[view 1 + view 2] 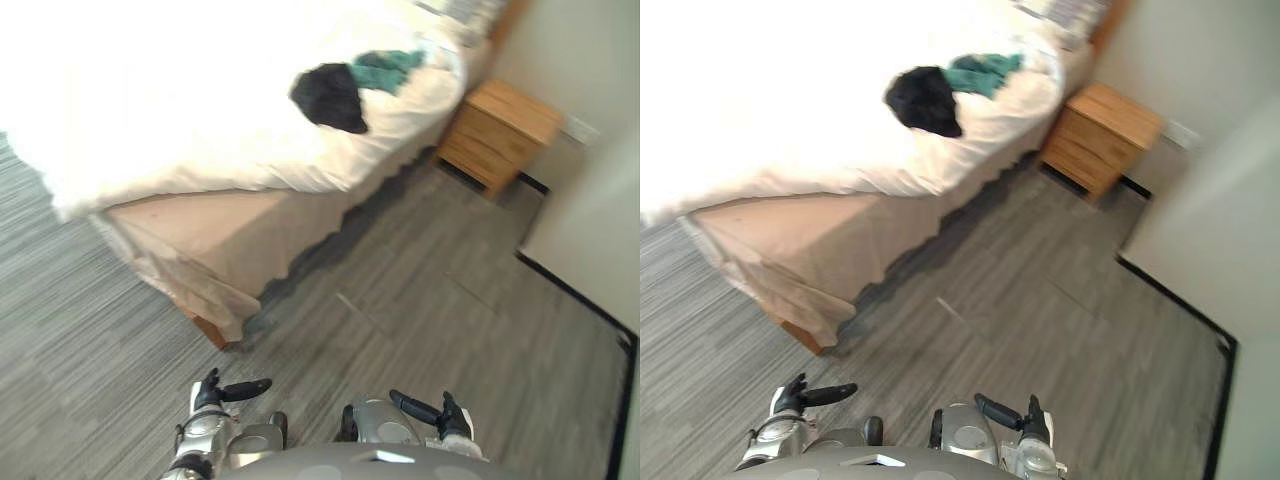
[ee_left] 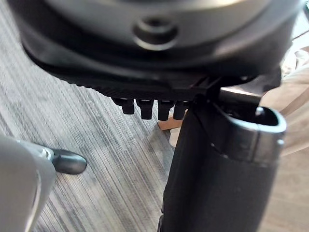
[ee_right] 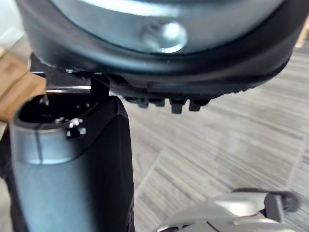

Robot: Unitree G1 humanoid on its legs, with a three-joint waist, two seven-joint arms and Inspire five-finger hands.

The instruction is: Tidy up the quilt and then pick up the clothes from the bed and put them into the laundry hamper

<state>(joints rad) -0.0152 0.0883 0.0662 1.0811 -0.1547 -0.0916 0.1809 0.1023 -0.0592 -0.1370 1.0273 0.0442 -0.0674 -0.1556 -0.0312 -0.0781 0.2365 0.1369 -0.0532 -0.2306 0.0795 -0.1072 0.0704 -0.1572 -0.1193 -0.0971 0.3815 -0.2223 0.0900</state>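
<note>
A: Where's the stuff you need to pick up?
B: On the bed [image 1: 225,240], far side from you. Black cloth [image 1: 330,97] lies on the white quilt [image 1: 150,110] near the edge. Green cloth [image 1: 387,68] is right behind it, seems to touch it. Both sit towards the end by the wooden nightstand [image 1: 500,130].
A: Quilt state?
B: Spread over the top, hanging over the side above the beige skirt. It's bunched at the corner nearest you.
A: Left hand [image 1: 212,394]?
B: Low in your head cam, over the grey floor [image 1: 420,310], close to the bed's near corner. Fingers relaxed, thumb out sideways, nothing in it. Wrist cam agrees: fingertips straight, floor and the bed's corner past them.
A: Right hand [image 1: 448,416]?
B: Also low, over the floor. Thumb points in towards the other hand, fingers loose, empty. Its wrist cam shows straight fingertips, w/ floor beyond.
</note>
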